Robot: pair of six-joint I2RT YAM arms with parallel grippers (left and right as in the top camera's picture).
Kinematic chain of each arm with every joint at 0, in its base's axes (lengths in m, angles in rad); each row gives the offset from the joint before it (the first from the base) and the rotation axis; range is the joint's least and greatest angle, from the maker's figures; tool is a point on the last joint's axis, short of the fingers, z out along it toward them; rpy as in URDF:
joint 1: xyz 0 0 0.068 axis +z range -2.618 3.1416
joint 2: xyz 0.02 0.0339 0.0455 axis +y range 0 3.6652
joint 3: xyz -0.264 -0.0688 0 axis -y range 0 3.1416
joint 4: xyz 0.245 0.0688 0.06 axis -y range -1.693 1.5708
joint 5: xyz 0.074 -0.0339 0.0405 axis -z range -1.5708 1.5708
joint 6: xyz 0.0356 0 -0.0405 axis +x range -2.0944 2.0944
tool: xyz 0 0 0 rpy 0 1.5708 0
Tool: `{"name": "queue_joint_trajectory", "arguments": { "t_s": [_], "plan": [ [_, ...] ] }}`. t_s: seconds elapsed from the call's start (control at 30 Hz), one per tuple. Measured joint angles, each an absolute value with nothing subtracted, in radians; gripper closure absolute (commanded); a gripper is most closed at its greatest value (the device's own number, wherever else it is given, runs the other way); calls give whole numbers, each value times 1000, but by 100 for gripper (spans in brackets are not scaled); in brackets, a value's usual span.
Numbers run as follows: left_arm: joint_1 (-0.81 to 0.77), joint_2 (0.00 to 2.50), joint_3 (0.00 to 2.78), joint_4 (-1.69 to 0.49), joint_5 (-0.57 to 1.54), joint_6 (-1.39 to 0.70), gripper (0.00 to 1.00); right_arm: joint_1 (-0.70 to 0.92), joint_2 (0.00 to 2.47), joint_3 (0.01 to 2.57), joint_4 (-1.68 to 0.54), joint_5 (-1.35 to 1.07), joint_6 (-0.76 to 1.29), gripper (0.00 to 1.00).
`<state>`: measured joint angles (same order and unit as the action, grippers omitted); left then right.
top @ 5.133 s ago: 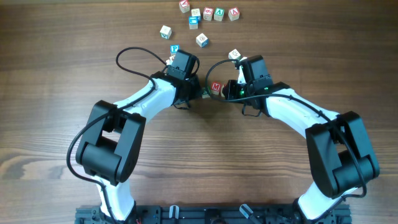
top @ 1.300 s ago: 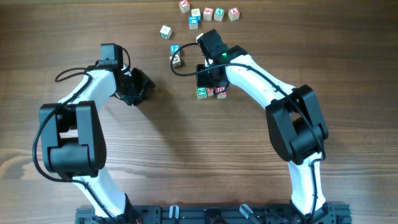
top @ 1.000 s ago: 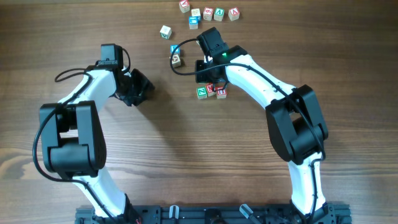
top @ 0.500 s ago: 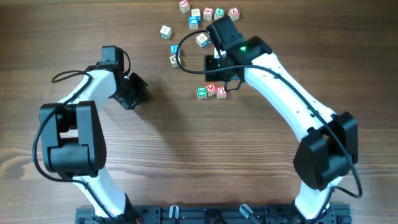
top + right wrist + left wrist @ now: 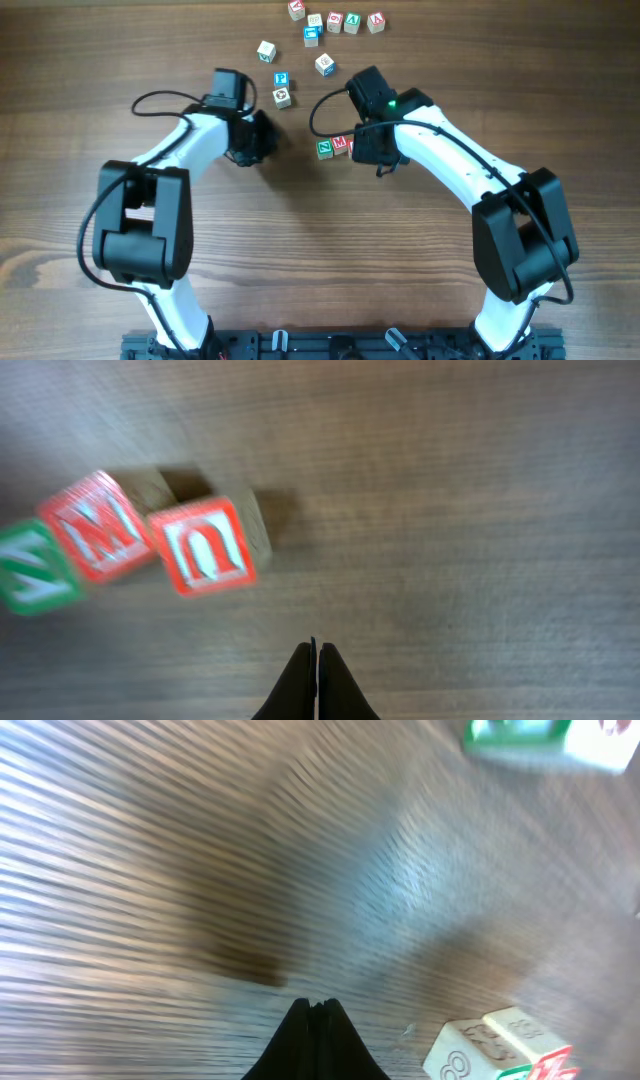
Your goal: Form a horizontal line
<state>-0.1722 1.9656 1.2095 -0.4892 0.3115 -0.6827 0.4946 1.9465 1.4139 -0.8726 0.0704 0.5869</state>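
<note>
The overhead camera looks straight down on the wooden table [image 5: 400, 280] from well above, with the robot's base rail [image 5: 330, 345] at 6 o'clock of its frame and loose cubes [image 5: 334, 20] at 12 o'clock. The right wrist camera hangs close over the wood, facing down along the right gripper [image 5: 315, 660], whose dark tips enter at 6 o'clock. Toward 9 o'clock it catches the green "N" cube [image 5: 30, 572], the red "M" cube [image 5: 100, 538] and the red arch-letter cube [image 5: 205, 547]; the first two also show near the overhead centre. The left wrist camera sits as close and is motion-blurred, with the left gripper [image 5: 315, 1015] at 6 o'clock and a pale cube [image 5: 470, 1048] at 5 o'clock. Which overhead cube that is cannot be told.
</note>
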Motion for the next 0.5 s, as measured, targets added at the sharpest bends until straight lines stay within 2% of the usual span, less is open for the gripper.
{"name": "queue_joint_trajectory", "arguments": {
  "t_s": [0.3,0.47,0.5],
  "plan": [
    [-190,1966,1209,-502,194,-682,94,495,1947,1271,-702,10,588,96],
    [-190,1963,1212,-539,112,-701,78,495,1958,1225,-653,-34,588,95],
    [-190,1962,1213,-542,100,-713,72,495,1958,1225,-643,-38,587,96]
  ]
}}
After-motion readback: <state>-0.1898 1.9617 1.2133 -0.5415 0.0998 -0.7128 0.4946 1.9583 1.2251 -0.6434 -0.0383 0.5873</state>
